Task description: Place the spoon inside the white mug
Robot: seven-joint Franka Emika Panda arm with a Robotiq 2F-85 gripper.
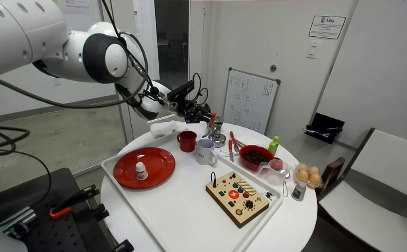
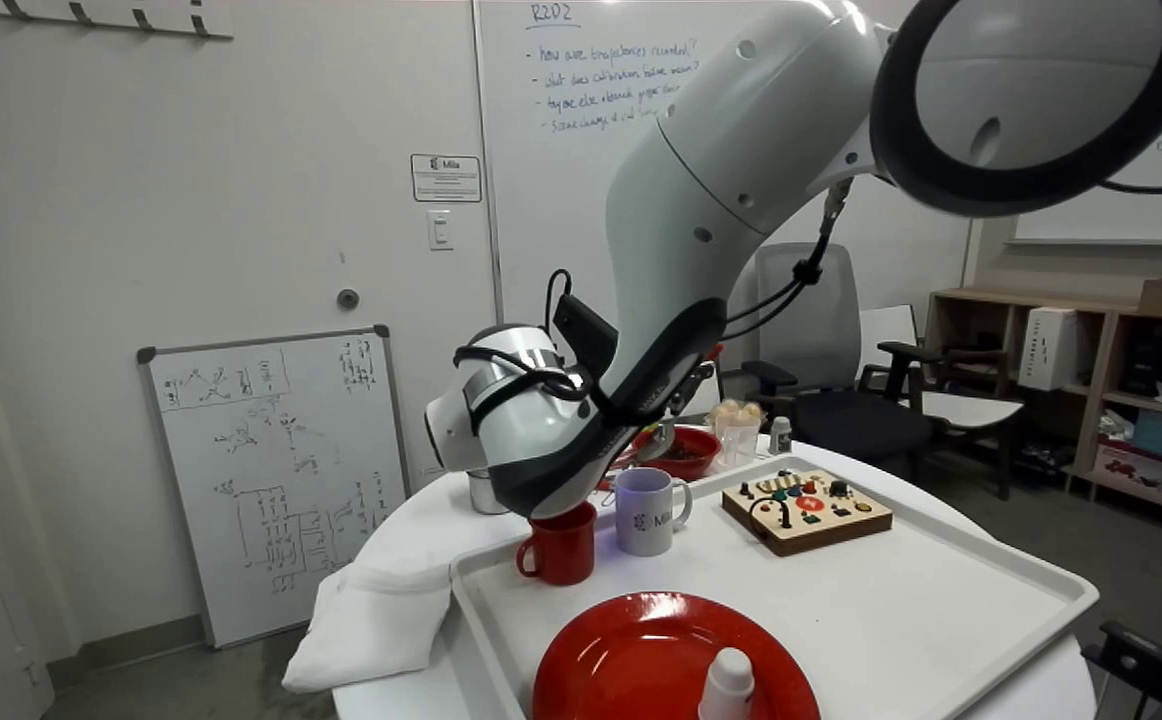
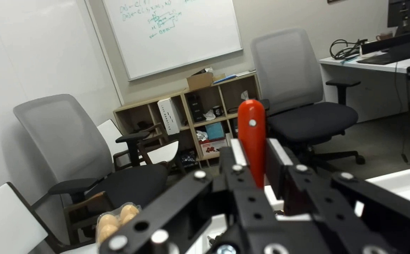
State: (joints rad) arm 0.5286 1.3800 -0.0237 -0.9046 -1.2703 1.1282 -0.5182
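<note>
My gripper (image 3: pixel 256 155) is shut on the red handle of the spoon (image 3: pixel 251 127), which stands roughly upright between the fingers in the wrist view. In an exterior view the gripper (image 1: pixel 207 117) is at the far side of the table, with the spoon's red handle (image 1: pixel 212 119) upright and its silvery bowl hanging low. The white mug (image 1: pixel 206 154) stands upright on the tray, with its handle to the side and "Mila" printed on it. The bowl appears just above and behind the mug's rim; the exact gap is unclear. The mug (image 2: pixel 644 515) also shows in an exterior view, partly beneath the arm.
A red mug (image 1: pixel 187 141) stands close beside the white mug. A red plate (image 1: pixel 144 168) with a small white shaker (image 1: pixel 141 171) and a wooden button box (image 1: pixel 238 197) sit on the tray (image 1: pixel 168 213). Behind are red-handled cutlery (image 1: pixel 230 148), a metal lid and a red bowl (image 1: pixel 256 156).
</note>
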